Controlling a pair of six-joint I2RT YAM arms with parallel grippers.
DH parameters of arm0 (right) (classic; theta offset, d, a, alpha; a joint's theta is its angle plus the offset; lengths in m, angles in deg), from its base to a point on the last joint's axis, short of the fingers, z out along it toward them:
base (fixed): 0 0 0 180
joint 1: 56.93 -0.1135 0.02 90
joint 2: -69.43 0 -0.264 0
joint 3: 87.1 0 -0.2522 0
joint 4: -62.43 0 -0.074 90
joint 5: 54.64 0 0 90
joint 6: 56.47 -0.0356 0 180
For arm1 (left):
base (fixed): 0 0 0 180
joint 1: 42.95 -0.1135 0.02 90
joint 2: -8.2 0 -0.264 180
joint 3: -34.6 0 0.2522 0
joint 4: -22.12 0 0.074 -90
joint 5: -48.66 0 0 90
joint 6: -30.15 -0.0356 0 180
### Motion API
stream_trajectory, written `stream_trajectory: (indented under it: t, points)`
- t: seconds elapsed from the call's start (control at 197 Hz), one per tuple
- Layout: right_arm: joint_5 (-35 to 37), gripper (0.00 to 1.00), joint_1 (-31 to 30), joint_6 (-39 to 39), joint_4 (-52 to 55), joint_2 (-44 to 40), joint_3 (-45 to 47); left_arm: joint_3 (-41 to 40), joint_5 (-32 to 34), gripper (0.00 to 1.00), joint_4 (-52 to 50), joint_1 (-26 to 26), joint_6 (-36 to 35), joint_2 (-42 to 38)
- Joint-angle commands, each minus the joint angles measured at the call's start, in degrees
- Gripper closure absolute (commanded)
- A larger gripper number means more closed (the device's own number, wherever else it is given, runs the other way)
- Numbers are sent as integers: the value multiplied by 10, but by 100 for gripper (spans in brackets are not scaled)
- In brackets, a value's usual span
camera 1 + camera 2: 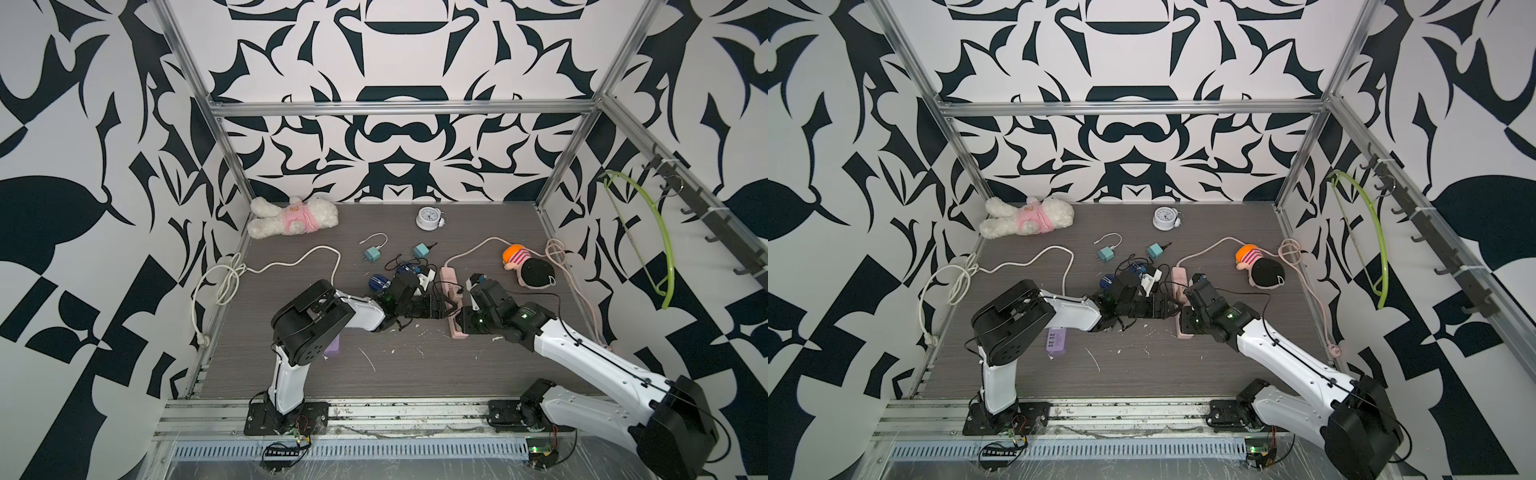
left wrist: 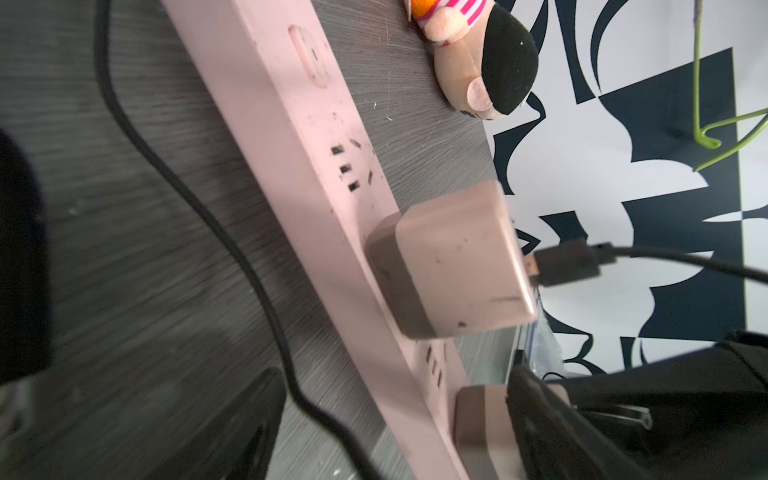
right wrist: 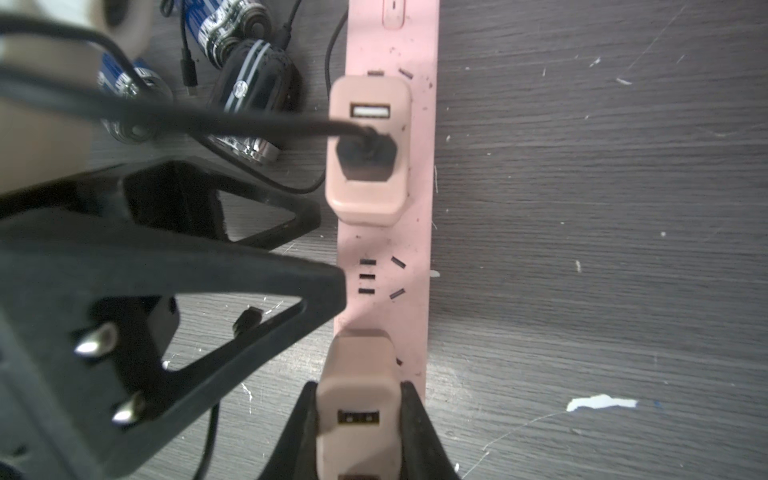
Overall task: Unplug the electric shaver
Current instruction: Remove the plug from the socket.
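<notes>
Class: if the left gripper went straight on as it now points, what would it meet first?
Probably the pink power strip, beside the adapter carrying the black cable; the left gripper sits low over the table.

White plush bear (image 1: pixel 293 217), alarm clock (image 1: pixel 428 218), striped doll (image 1: pixel 525 264), green hanger (image 1: pixel 668 257).

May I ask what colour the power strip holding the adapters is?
The power strip is pink; see the right wrist view.
</notes>
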Motion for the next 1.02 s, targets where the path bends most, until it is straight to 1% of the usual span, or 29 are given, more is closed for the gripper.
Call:
stream_trajectory:
  t: [0.0, 0.071, 0.193, 0.295, 0.473, 0.676, 0.707, 0.758, 0.839, 1.012]
  points:
    - [-5, 100, -4, 4, -48, -18, -9, 12, -21, 20, 30, 0, 14, 14]
    - [-9, 100, -5, 3, -53, -18, -9, 14, -22, 24, 30, 1, 16, 17]
    - [-15, 100, -4, -2, -63, -20, -6, 13, -22, 27, 38, -4, 23, 21]
    - [-24, 100, -4, -9, -82, -27, 4, 6, -23, 33, 65, -8, 36, 27]
    - [-29, 100, -4, -14, -94, -36, 12, -8, -33, 36, 124, -18, 68, 47]
    - [-20, 100, -5, -17, -92, -58, 16, -34, -40, 36, 221, -29, 117, 75]
    - [-20, 100, -4, -16, -91, -58, 15, -36, -41, 38, 235, -31, 125, 79]
    - [-20, 100, -5, -17, -90, -57, 15, -37, -45, 43, 255, -33, 134, 85]
    - [-21, 100, -4, -18, -92, -53, 15, -35, -49, 50, 263, -34, 140, 88]
    - [-27, 100, -5, -20, -103, -45, 17, -34, -53, 56, 261, -34, 138, 84]
